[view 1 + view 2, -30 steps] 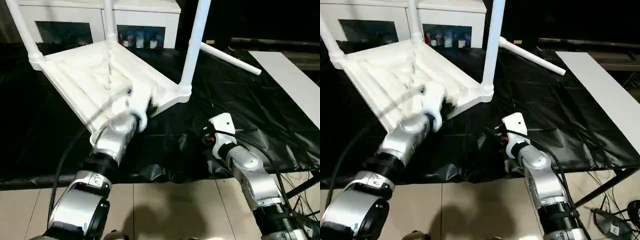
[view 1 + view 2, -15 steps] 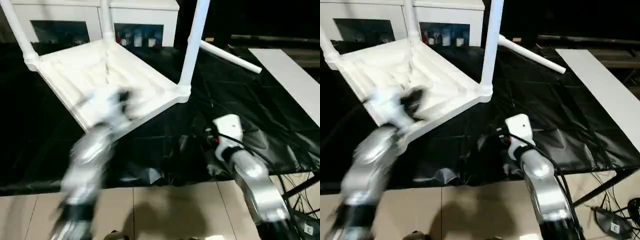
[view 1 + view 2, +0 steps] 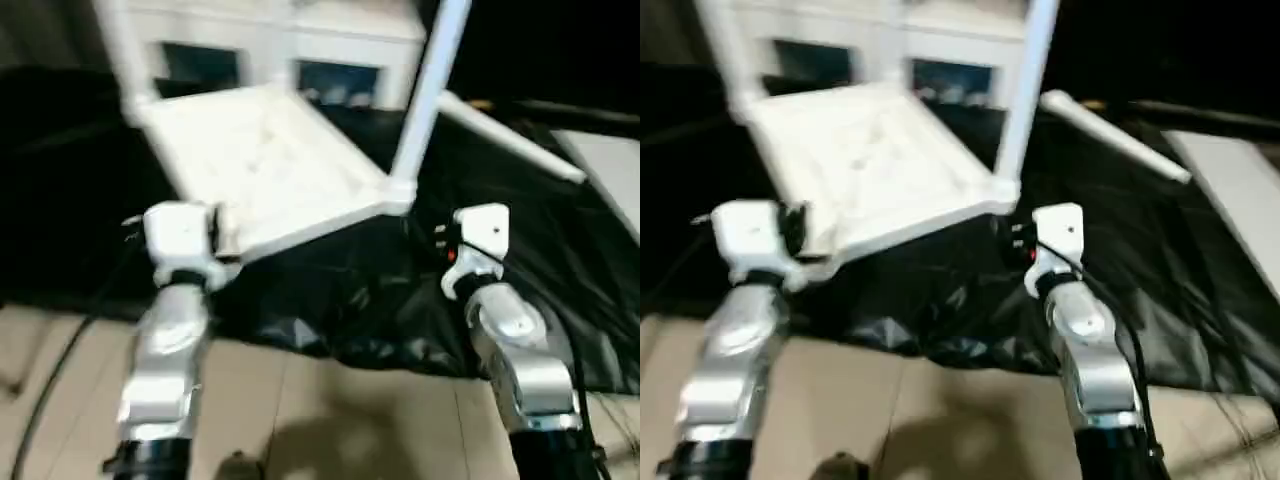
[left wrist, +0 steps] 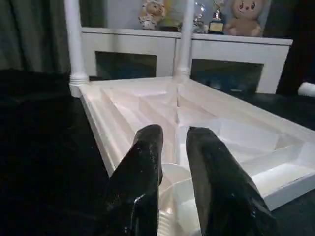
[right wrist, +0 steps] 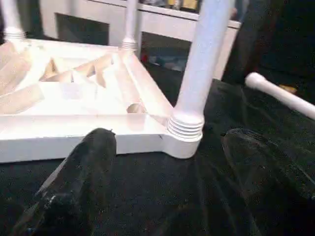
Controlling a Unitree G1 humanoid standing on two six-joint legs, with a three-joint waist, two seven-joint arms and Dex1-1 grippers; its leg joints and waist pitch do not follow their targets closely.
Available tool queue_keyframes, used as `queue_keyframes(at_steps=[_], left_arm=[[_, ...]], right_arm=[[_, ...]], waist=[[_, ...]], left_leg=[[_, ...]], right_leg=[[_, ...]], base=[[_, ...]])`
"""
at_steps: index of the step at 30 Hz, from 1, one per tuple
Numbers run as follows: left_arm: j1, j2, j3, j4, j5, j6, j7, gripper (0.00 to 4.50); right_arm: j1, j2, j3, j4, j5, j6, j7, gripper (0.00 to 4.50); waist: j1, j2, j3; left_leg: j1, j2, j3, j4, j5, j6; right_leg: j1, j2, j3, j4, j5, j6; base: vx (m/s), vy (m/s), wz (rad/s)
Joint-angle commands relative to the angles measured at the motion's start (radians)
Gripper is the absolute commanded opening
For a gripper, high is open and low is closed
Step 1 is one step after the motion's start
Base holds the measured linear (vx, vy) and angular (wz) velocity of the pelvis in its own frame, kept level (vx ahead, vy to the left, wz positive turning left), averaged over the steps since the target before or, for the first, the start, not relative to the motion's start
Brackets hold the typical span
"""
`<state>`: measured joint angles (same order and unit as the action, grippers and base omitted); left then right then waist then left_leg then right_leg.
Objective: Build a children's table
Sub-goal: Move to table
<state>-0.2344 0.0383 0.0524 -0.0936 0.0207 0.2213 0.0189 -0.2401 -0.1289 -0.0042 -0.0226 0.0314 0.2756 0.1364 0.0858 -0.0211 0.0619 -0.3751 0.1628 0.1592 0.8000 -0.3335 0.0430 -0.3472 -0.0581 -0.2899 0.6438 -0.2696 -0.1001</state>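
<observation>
1. Left gripper [image 4: 172, 147]: we see its 2 black fingers nearly together with a narrow gap, holding nothing. Directly past its fingertips sits the empty corner socket [image 4: 172, 173] of the children's table [image 4: 206, 123].
2. Right gripper [image 5: 167, 147]: fingers spread wide, empty. Between and just beyond them stands the near fitted leg [image 5: 199, 73] in its ribbed collar.
3. Table position: it lies upside down on the black sheet [image 3: 380, 300], ribbed underside up, ahead of both grippers. We count 3 legs standing in corner sockets; the near-left corner, by our left gripper, has none.
4. Loose leg [image 3: 510, 135]: it lies on the sheet well beyond and outboard of our right gripper, behind the upright leg.
5. Handling judgement: hollow white plastic, likely light and stiff, with a smooth, slippery surface. A round tapering leg may roll or slide along the pads, so we would grip it mid-length across its width, squarely.
6. The top should take a hold on its rim wall or a rib; being light, it may skid on the sheet when a leg is pushed in, so 1 gripper should brace it.
</observation>
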Motion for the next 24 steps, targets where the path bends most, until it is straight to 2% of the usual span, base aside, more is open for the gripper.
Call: queue_keyframes(at_steps=[1,2,3,4,5,6,7,8,9,10,11,12,13,14,15,16,17,18,19,20,21,22,23,24], left_arm=[[0.0,0.012,-0.015,-0.005,0.022,0.03,0.019,1.09],[0.0,0.012,-0.015,-0.005,0.022,0.03,0.019,1.09],[0.001,0.01,-0.023,-0.01,0.024,0.032,0.021,1.09],[0.001,0.01,-0.023,-0.01,0.024,0.032,0.021,1.09],[0.003,0.008,-0.031,-0.016,0.032,0.026,0.017,1.09],[0.003,0.005,-0.033,-0.02,0.037,0.026,0.015,1.09],[0.006,0.0,-0.034,-0.028,0.04,0.034,0.016,1.09],[0.006,0.0,-0.034,-0.028,0.04,0.034,0.016,1.09],[0.009,-0.003,-0.036,-0.034,0.04,0.036,0.017,1.09],[0.013,-0.004,-0.036,-0.041,0.041,0.042,0.019,1.09],[0.014,-0.004,-0.036,-0.043,0.041,0.043,0.02,1.09],[0.015,-0.003,-0.036,-0.046,0.041,0.046,0.02,1.09],[0.018,-0.002,-0.038,-0.049,0.042,0.052,0.019,1.09],[0.03,0.003,-0.047,-0.059,0.045,0.059,0.019,1.09],[0.039,0.006,-0.054,-0.067,0.046,0.062,0.018,1.09],[0.048,0.008,-0.063,-0.074,0.047,0.053,0.013,1.09],[0.053,0.006,-0.067,-0.078,0.051,0.046,0.007,1.09],[0.068,-0.002,-0.072,-0.091,0.044,0.049,-0.002,1.09],[0.083,-0.004,-0.081,-0.102,0.046,0.047,-0.01,1.09],[0.107,-0.007,-0.092,-0.119,0.038,0.034,-0.024,1.09],[0.136,-0.005,-0.105,-0.139,0.033,0.006,-0.038,1.09],[0.15,-0.003,-0.109,-0.147,0.03,-0.008,-0.042,1.09],[0.192,-0.013,-0.096,-0.168,-0.007,-0.04,-0.049,1.09],[0.204,-0.016,-0.09,-0.175,-0.02,-0.048,-0.051,1.09]], right_arm=[[-0.019,0.0,-0.001,0.023,-0.008,0.021,-0.013,3.83],[-0.019,0.0,-0.001,0.023,-0.008,0.021,-0.013,3.83],[-0.023,-0.002,-0.002,0.029,-0.011,0.027,-0.019,3.83],[-0.023,-0.002,-0.002,0.029,-0.011,0.027,-0.019,3.83],[-0.025,-0.002,-0.004,0.033,-0.011,0.029,-0.022,3.83],[-0.026,-0.001,-0.005,0.035,-0.011,0.03,-0.024,3.83],[-0.028,-0.001,-0.005,0.036,-0.016,0.034,-0.028,3.83],[-0.028,-0.001,-0.005,0.036,-0.016,0.034,-0.028,3.83],[-0.028,0.0,-0.004,0.037,-0.016,0.035,-0.028,3.83],[-0.029,0.0,-0.001,0.04,-0.02,0.035,-0.029,3.83],[-0.03,0.001,0.0,0.041,-0.021,0.035,-0.029,3.83],[-0.03,0.001,0.0,0.041,-0.022,0.035,-0.03,3.83],[-0.03,0.002,0.001,0.041,-0.023,0.037,-0.031,3.83],[-0.028,0.002,0.0,0.039,-0.021,0.04,-0.031,3.83],[-0.026,0.001,-0.001,0.039,-0.021,0.042,-0.033,3.83],[-0.023,0.001,-0.004,0.038,-0.025,0.043,-0.04,3.83],[-0.023,0.001,-0.005,0.037,-0.027,0.043,-0.048,3.83],[-0.019,0.007,-0.017,0.034,-0.017,0.042,-0.056,3.83],[-0.018,0.007,-0.021,0.032,-0.015,0.04,-0.058,3.83],[-0.015,0.002,-0.018,0.028,-0.018,0.038,-0.056,3.83],[-0.011,0.001,-0.018,0.023,-0.014,0.037,-0.053,3.83],[-0.009,0.001,-0.017,0.021,-0.013,0.037,-0.051,3.83],[-0.007,-0.002,-0.014,0.016,-0.019,0.035,-0.05,3.83],[-0.006,-0.004,-0.013,0.015,-0.021,0.033,-0.049,3.83]], waist=[[0.01,0.049,-0.08],[-0.047,0.061,-0.085],[-0.064,0.043,-0.094],[-0.041,0.045,-0.077],[-0.055,0.041,-0.085],[-0.043,0.044,-0.08],[-0.051,0.011,-0.078],[-0.049,-0.003,-0.077],[-0.023,-0.047,-0.072],[0.01,-0.052,-0.077],[0.006,-0.05,-0.052],[0.005,-0.038,-0.05],[0.001,-0.021,-0.056],[0.002,0.019,-0.064],[-0.006,0.045,-0.076],[-0.03,0.062,-0.079],[-0.067,0.033,-0.091],[-0.059,0.029,-0.097],[-0.041,0.015,-0.09],[-0.018,-0.013,-0.084],[-0.015,-0.052,-0.084],[0.023,-0.091,-0.09],[0.039,-0.102,-0.082],[0.036,-0.095,-0.081]], left_leg=[[0.014,0.139,-0.097,-0.168,-0.033,0.092],[0.097,0.296,-0.269,-0.247,0.156,0.243],[0.126,0.272,-0.278,-0.222,0.314,0.32],[0.092,0.223,-0.267,-0.198,0.493,0.439],[0.059,0.138,-0.245,-0.203,0.534,0.46],[0.042,0.092,-0.241,-0.213,0.519,0.453],[0.019,0.027,-0.24,-0.226,0.405,0.436],[0.01,-0.001,-0.234,-0.234,0.316,0.423],[-0.089,-0.097,-0.146,-0.078,0.185,0.334],[-0.075,-0.074,-0.032,0.071,-0.052,0.159],[-0.077,-0.046,-0.021,0.081,-0.075,0.069],[-0.056,-0.028,-0.014,0.063,-0.105,0.045],[-0.047,0.021,-0.018,0.006,-0.141,0.038],[-0.027,0.075,-0.044,-0.093,-0.1,0.058],[-0.001,0.127,-0.104,-0.169,-0.019,0.085],[0.029,0.227,-0.226,-0.258,0.024,0.182],[0.11,0.244,-0.269,-0.216,0.347,0.364],[0.136,0.274,-0.241,-0.203,0.543,0.394],[0.101,0.22,-0.186,-0.19,0.732,0.445],[0.039,0.093,-0.111,-0.174,0.662,0.424],[0.01,0.015,-0.07,-0.134,0.53,0.374],[-0.072,-0.067,-0.035,-0.057,0.21,0.238],[-0.037,-0.052,-0.034,-0.095,0.116,0.018],[-0.04,-0.044,-0.039,-0.124,0.11,-0.036]], right_leg=[[0.091,-0.118,0.04,-0.145,-0.267,-0.023],[-0.076,-0.043,0.095,0.113,-0.176,0.056],[-0.134,-0.038,0.138,0.147,-0.216,0.046],[-0.167,-0.043,0.21,0.186,-0.18,0.008],[-0.152,-0.017,0.232,0.172,-0.12,-0.011],[-0.137,0.0,0.234,0.147,-0.108,-0.028],[-0.089,0.001,0.256,0.067,-0.055,-0.14],[-0.06,0.001,0.251,0.033,-0.069,-0.222],[0.007,-0.084,0.252,-0.091,-0.086,-0.417],[0.02,-0.147,0.249,-0.145,-0.251,-0.476],[0.012,-0.169,0.187,-0.149,-0.324,-0.369],[0.016,-0.197,0.179,-0.165,-0.378,-0.322],[0.062,-0.234,0.152,-0.179,-0.435,-0.222],[0.104,-0.207,0.094,-0.185,-0.377,-0.107],[0.1,-0.132,0.048,-0.134,-0.256,-0.038],[0.054,-0.062,0.048,0.015,-0.166,0.043],[-0.135,-0.036,0.177,0.162,-0.199,0.03],[-0.169,-0.062,0.217,0.164,-0.169,0.031],[-0.164,-0.067,0.264,0.149,-0.057,0.037],[-0.108,-0.06,0.296,0.043,0.103,0.013],[-0.071,-0.062,0.315,-0.019,0.197,-0.011],[0.021,-0.13,0.35,-0.068,0.254,0.027],[-0.014,-0.108,0.341,-0.077,0.176,0.265],[0.011,-0.109,0.339,-0.07,0.143,0.35]], base=[[-0.027,-0.219,0.77],[-0.005,-0.228,0.66],[-0.005,-0.228,0.66],[-0.02,-0.195,0.64],[-0.048,-0.246,0.67],[-0.048,-0.246,0.67],[-0.038,-0.322,0.61],[-0.062,-0.351,0.68],[-0.062,-0.351,0.68],[-0.083,-0.338,0.63],[-0.064,-0.318,0.52],[-0.064,-0.318,0.52],[-0.035,-0.273,0.48],[-0.024,-0.268,0.55],[-0.024,-0.268,0.55],[-0.001,-0.284,0.68],[0.014,-0.138,0.37],[0.005,-0.282,0.6],[-0.043,-0.291,0.22],[-0.068,-0.421,0.16],[-0.058,-0.278,-0.07],[-0.069,-0.301,-0.08],[-0.087,-0.327,-0.12],[-0.087,-0.327,-0.12]])
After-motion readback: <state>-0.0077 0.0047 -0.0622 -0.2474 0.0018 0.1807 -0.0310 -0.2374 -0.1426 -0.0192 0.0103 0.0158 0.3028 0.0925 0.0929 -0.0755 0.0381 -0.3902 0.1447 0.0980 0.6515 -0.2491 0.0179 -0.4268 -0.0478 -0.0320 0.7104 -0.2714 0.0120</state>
